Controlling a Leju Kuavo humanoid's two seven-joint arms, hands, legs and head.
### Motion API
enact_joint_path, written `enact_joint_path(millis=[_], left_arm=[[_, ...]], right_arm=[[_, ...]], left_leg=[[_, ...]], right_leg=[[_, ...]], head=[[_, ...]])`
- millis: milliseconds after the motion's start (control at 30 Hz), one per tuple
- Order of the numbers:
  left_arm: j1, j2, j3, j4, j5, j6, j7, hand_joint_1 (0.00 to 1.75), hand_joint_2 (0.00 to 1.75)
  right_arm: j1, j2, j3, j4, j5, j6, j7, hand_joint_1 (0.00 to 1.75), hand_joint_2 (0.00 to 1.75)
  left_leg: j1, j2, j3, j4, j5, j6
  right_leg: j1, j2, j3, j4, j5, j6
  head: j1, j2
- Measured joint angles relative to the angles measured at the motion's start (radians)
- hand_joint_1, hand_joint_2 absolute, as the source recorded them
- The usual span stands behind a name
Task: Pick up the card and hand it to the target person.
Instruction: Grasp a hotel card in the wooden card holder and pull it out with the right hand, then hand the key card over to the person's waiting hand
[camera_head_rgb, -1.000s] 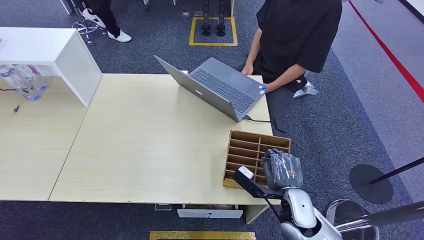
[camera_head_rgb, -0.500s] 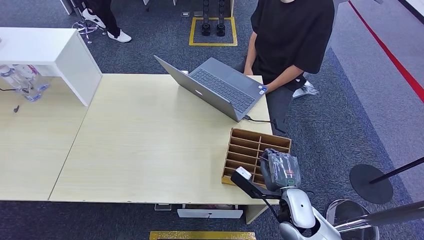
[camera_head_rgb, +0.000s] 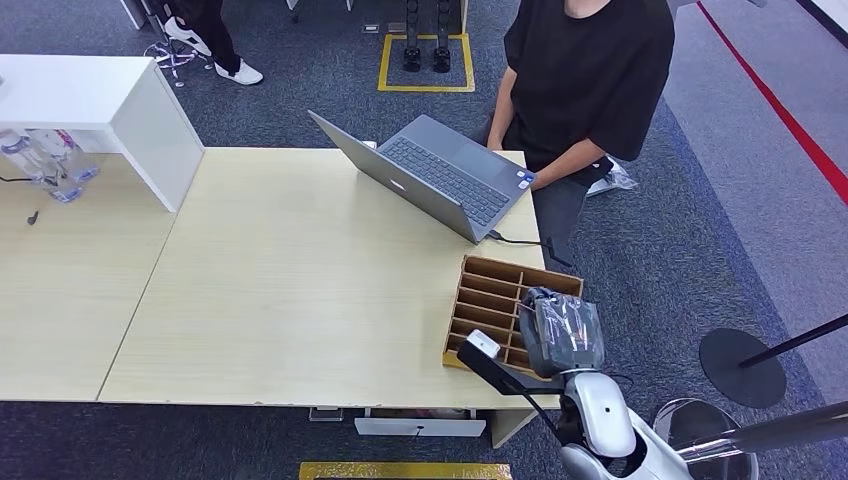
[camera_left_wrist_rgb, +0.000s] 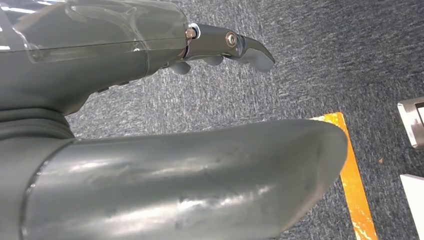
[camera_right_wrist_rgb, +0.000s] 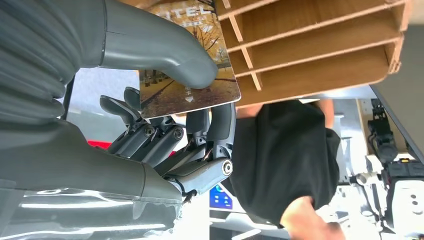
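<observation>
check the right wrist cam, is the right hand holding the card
Yes, in the right wrist view the right hand pinches the card between its thumb and fingers, just clear of the wooden organizer.

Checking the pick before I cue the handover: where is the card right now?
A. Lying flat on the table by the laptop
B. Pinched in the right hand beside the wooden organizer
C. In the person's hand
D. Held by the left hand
B: in the right wrist view the card sits between the thumb and fingers of the right hand, next to the wooden organizer.
</observation>
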Motion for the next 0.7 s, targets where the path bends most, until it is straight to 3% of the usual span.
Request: enact_joint_path(millis=[167,700], left_arm=[[0.0,0.0,0.0,0.0,0.0,0.0,-0.002,0.0,0.0],[0.001,0.0,0.0,0.0,0.0,-0.001,-0.002,0.0,0.0]], right_arm=[[-0.005,-0.012,-0.002,-0.079,0.004,0.036,0.005,1.56,1.75],[-0.035,-0.043,-0.021,-0.246,-0.05,0.086,-0.001,1.57,1.75]], left_leg=[[0.0,0.0,0.0,0.0,0.0,0.0],[0.0,0.0,0.0,0.0,0.0,0.0]], right_leg=[[0.0,0.0,0.0,0.0,0.0,0.0],[0.0,0.0,0.0,0.0,0.0,0.0]], head=[[0.0,0.0],[0.0,0.0]])
